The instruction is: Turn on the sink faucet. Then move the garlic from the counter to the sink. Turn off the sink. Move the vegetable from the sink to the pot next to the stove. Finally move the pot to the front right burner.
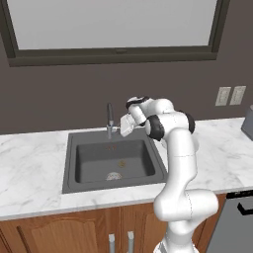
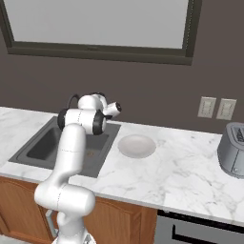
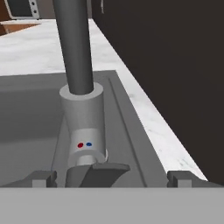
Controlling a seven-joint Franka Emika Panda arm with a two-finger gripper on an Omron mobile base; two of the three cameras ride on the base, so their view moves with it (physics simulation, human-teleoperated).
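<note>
The gripper (image 3: pixel 111 177) sits with its jaws wide apart and nothing between them, hard up against the base of the faucet (image 3: pixel 81 109). In the hand view the lever (image 3: pixel 98 171) lies at bottom centre, between the two fingertips (image 3: pixel 41 177), just below the red and blue dots; the faucet's column rises straight up the frame from there. So the lever is dead ahead of the tool and very near, though whether they touch is unclear.

In the left base view the faucet (image 1: pixel 110 121) stands at centre, behind the sink (image 1: pixel 74 185), with the gripper (image 1: pixel 124 126) just to its right. A pale lump lies on the basin floor, probably the garlic (image 1: pixel 113 176). In the right base view a plate (image 2: pixel 137 145) rests on the counter (image 2: pixel 190 167) right of the sink, clear of the arm. Nothing blocks the lever.
</note>
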